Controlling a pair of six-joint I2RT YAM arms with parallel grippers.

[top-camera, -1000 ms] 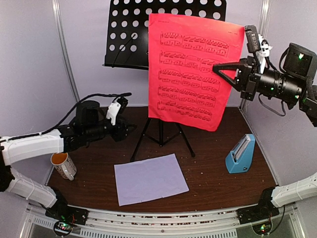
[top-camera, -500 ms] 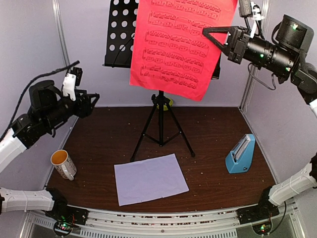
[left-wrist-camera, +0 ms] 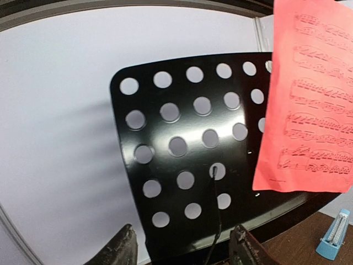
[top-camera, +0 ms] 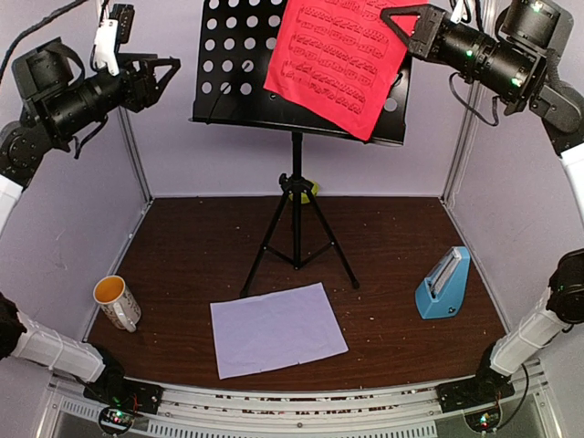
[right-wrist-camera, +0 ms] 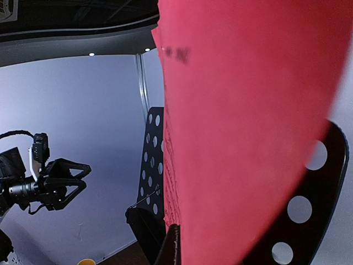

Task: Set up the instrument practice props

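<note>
Red printed music sheet [top-camera: 333, 59] hangs pinched in my right gripper [top-camera: 392, 16], overlapping the right side of the black perforated-metal music stand [top-camera: 233, 64]. My left gripper [top-camera: 167, 75], spread wide and empty, is left of it. White paper sheet [top-camera: 278, 328], blue pyramid metronome [top-camera: 444, 283] and white mug [top-camera: 117, 303] lie below.

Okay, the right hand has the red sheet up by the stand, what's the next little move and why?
Probably ease the right hand down and level, so the red sheet settles on the ledge of the music stand. The sheet hangs tilted before the desk's right half, pinched at its right edge, seemingly not seated yet.
</note>
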